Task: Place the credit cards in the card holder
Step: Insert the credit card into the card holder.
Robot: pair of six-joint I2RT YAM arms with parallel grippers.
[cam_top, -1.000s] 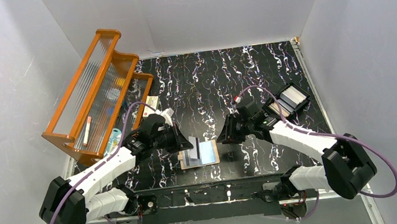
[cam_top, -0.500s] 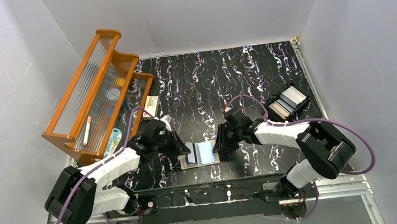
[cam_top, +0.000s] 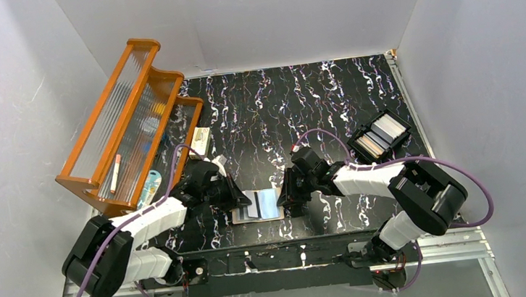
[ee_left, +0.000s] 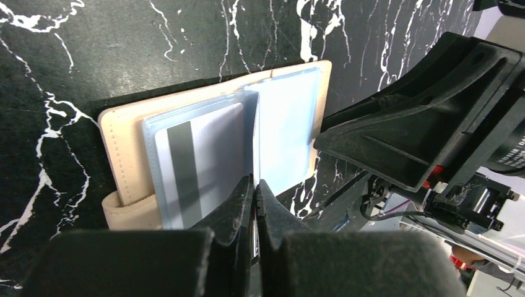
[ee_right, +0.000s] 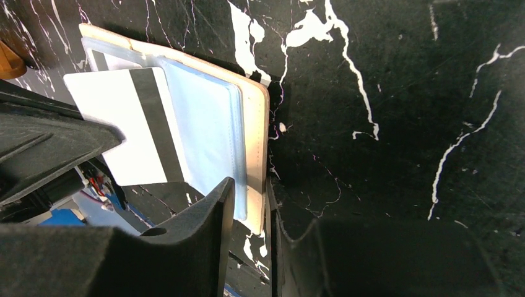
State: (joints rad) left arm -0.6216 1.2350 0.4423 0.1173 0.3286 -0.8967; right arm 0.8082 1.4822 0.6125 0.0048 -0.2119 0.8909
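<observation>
Tan card holder lies open on the black marbled worktop, low in the middle of the overhead frame. A white striped card lies on its left page. The left gripper has its jaws pinched nearly closed at the fold. The right gripper has narrow jaws clamping the holder's right edge.

orange rack far-L | sm box by rack | blk compartment tray R | blk marbled table
</observation>
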